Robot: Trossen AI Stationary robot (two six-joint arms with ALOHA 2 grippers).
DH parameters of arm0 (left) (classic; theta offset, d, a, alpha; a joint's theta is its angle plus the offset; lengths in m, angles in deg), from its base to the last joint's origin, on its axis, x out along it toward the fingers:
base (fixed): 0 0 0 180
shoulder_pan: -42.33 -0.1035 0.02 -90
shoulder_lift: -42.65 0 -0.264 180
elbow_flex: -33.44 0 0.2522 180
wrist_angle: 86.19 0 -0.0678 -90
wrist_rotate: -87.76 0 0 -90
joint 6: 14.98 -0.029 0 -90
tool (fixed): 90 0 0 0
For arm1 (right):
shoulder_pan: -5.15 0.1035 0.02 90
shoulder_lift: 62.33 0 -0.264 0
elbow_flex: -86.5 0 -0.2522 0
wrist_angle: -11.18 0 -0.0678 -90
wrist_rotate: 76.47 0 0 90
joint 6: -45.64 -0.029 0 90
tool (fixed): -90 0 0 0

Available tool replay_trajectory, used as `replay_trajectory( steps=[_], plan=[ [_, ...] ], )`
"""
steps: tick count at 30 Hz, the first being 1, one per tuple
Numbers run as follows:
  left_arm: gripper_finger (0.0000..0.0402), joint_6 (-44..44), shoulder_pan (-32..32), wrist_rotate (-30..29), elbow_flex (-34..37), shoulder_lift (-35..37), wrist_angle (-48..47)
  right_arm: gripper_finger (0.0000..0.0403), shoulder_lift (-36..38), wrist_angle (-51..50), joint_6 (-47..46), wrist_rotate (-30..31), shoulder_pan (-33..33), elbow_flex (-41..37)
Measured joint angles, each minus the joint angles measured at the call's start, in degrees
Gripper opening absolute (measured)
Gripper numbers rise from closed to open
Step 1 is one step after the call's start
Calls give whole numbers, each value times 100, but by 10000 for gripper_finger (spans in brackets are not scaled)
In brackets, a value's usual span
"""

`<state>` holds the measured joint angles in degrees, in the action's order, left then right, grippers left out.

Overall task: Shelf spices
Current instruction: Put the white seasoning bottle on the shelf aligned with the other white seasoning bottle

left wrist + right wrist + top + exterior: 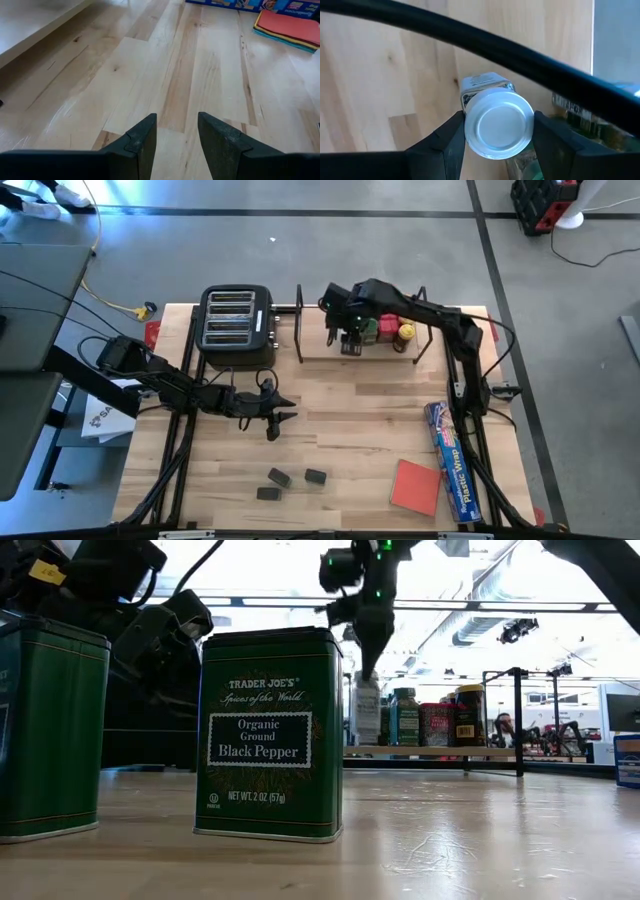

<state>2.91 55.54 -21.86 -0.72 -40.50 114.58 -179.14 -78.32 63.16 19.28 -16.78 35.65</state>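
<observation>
My right gripper (350, 340) reaches down into the black wire shelf (325, 356) at the far middle and is shut on a clear spice jar with a white cap (498, 130). In the low view this jar (367, 712) stands upright just left of a row of jars (430, 723) on the shelf's wooden board (420, 751). Three dark spice tins (278, 477) stand on the table near the front; up close one is a green pepper tin (270, 735). My left gripper (285, 410) hovers open over bare table at centre left, nothing between its fingers (145, 140). My right gripper pinches the jar's round white cap (470, 131) between its two fingers, one on each side. The fingers come from above, pointing down. The jar hangs upright below them, its bottom (367, 743) at the shelf board; whether it rests there or hangs just clear I cannot tell.
A black toaster (238, 325) stands left of the shelf. A red square pad (415, 485) and a long blue plastic-wrap box (450, 460) lie at the front right. A black cable of my own arm crosses above the held jar. Bare table stretches between shelf and tins.
</observation>
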Motion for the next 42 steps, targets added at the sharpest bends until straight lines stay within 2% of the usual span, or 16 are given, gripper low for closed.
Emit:
replay_trajectory(
  steps=[7, 10, 15, 18, 26, 33, 42],
  plan=[
    [138, 0, 0, -1, 0, 2, 0, 183, -8, 355, 37, 41, -207, -414],
    [138, 0, 0, -2, 0, 2, 8, 183, 2, 465, 50, 318, -244, -456],
    [138, -2, 0, -2, 0, 2, 9, 227, 1, 541, 52, 530, -332, -458],
    [138, 2, 0, 2, 0, 2, -1, 240, 2, 567, 53, 577, -354, -458],
    [138, 4, 2, 65, 0, 2, 6, 246, 2, 708, 52, 688, -359, -458],
    [138, 50, 2, 111, 0, 2, 4, 247, 1, 826, 309, 1647, -269, -445],
    [138, 55, 2, 111, 0, 2, 4, 248, 1, 827, 399, 1667, -64, -441]
  ],
)
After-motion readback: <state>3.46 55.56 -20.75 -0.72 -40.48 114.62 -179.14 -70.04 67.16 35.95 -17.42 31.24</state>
